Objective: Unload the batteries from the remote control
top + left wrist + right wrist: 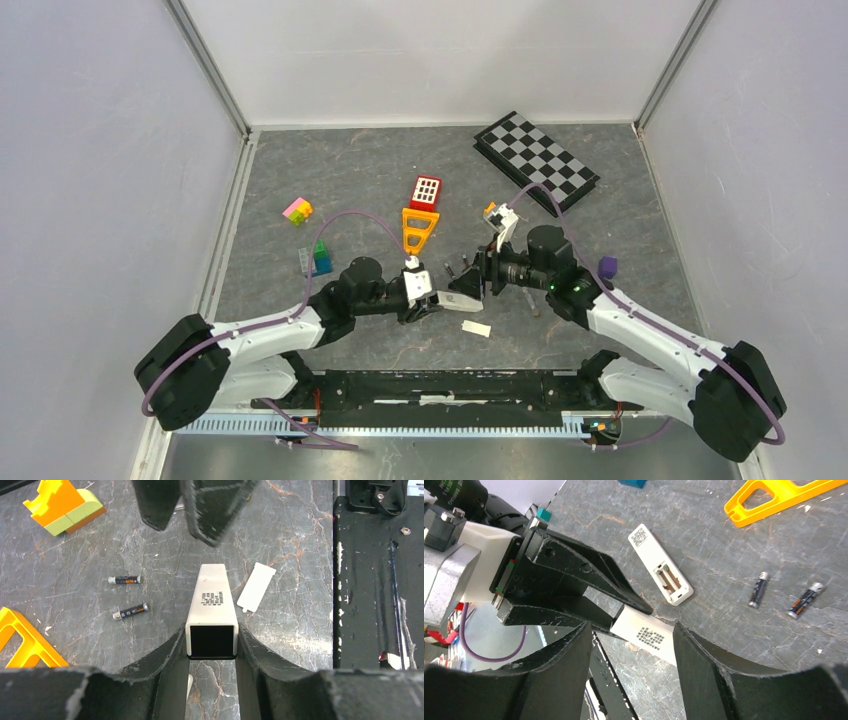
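My left gripper (211, 630) is shut on one end of a white remote (212, 597) and holds it level well above the table; it also shows in the top view (432, 302). My right gripper (631, 627) is open, its fingers above the remote's far end (646, 636) without touching it. Two batteries (124, 580) (131, 611) lie loose on the table left of the remote, also in the right wrist view (758, 590) (804, 600). A flat white cover (256, 586) lies to its right. A second slim white piece with an open recess (661, 570) lies under the left gripper.
A yellow triangle toy (420, 228) and a red block (426, 191) stand just behind the grippers. A checkerboard (536, 162) lies at the back right. Coloured bricks (297, 210), a purple cube (607, 267) and the black base rail (450, 385) are around.
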You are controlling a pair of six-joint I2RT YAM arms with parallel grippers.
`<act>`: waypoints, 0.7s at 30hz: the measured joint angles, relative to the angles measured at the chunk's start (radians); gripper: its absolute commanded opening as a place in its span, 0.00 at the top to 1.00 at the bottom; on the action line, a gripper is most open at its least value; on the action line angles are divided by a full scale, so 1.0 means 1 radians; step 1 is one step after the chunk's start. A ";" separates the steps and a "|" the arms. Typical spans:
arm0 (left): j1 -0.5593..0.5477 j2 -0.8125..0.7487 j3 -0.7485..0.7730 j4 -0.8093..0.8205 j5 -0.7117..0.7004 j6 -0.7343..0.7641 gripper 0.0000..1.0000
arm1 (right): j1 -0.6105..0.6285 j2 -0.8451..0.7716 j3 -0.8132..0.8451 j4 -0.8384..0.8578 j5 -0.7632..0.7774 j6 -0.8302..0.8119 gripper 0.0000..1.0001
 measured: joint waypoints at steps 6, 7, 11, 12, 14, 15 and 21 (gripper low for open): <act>0.000 0.002 0.000 -0.015 -0.007 0.000 0.98 | 0.067 0.053 0.000 0.000 0.010 0.000 0.34; 0.000 0.002 0.000 -0.016 -0.007 0.000 0.98 | 0.077 0.063 0.000 -0.001 0.014 0.000 0.34; 0.000 0.002 0.000 -0.018 -0.007 0.000 0.98 | 0.113 0.089 0.000 -0.003 0.058 0.001 0.33; 0.000 0.002 0.000 -0.018 -0.007 0.000 0.98 | 0.117 0.097 0.001 -0.003 0.065 0.001 0.33; 0.000 0.002 0.000 -0.018 -0.007 0.000 0.98 | 0.124 0.119 0.006 -0.004 0.082 0.003 0.33; 0.000 0.002 0.000 -0.018 -0.007 0.000 0.98 | 0.129 0.134 0.010 -0.004 0.093 0.004 0.33; 0.000 0.002 0.000 -0.040 -0.013 0.000 0.98 | 0.154 0.185 0.019 0.001 0.160 0.008 0.47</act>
